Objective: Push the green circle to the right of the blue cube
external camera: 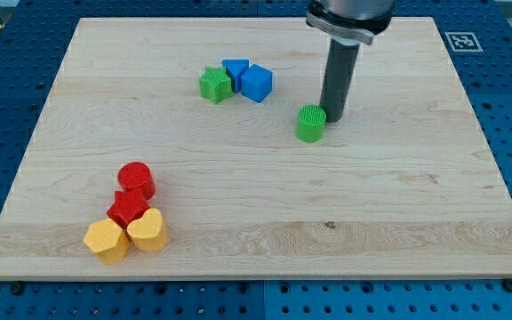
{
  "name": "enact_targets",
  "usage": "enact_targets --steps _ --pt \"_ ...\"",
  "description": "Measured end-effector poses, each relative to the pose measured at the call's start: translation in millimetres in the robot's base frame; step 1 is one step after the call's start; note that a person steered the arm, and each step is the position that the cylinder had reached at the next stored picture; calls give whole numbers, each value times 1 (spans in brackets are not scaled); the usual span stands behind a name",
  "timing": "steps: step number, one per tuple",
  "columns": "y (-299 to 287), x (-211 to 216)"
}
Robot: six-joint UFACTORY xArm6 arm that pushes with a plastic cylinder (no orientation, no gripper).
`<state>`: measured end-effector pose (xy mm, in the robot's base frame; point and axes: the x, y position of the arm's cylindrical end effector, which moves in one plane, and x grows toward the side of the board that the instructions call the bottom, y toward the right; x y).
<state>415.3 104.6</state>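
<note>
In the camera view, the green circle (pixel 310 123) is seen a little to the view's right of the middle of the counter (pixel 398 213). My tip (pixel 334 115) is seen just beside it, on its right and a bit toward the view's top. The two look like they touch, or nearly touch; it cannot be told for sure. No fingers are there at all, only a dark rod, so nothing can be opened, closed or gripped.

The blue cube (pixel 257 83) is found up and to the view's left of the green circle, with bare wood between them. Another blue block (pixel 235 70) is pressed against it at the back, and a green star-shaped block (pixel 214 84) sits at the left of that group.

The green circle is already on the right side of the blue cube, but lower down. A push toward the view's top is probably needed. For that, my tip would have to be brought round below the circle first.

Near the view's bottom left, a red circle (pixel 136 179), a red block (pixel 128 208) and two yellow blocks (pixel 106 239) (pixel 148 231) are bunched together, well apart from everything else.
</note>
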Motion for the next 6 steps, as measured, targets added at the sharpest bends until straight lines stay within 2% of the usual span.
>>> enact_targets --steps 1,2,3,4,6 --pt "2 7" --pt "2 40" --pt "-24 35" --pt "-47 6" --pt "-56 1"
